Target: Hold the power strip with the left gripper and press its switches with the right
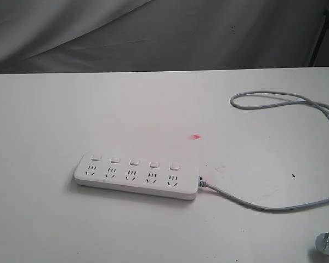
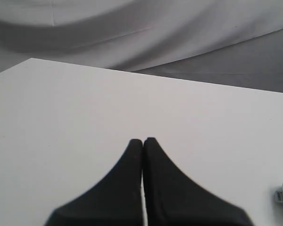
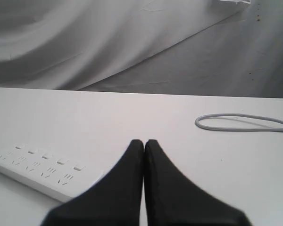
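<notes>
power strip (image 1: 136,175) lies flat, switches (image 1: 134,162) up (ready for pressing); left gripper (image 2: 142,141) and right gripper (image 3: 144,142) both clenched empty, off it.

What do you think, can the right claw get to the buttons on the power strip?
Probably yes. The right claw, shut, is close to the power strip, the buttons face up, and nothing stands between them in the right wrist view.
</notes>
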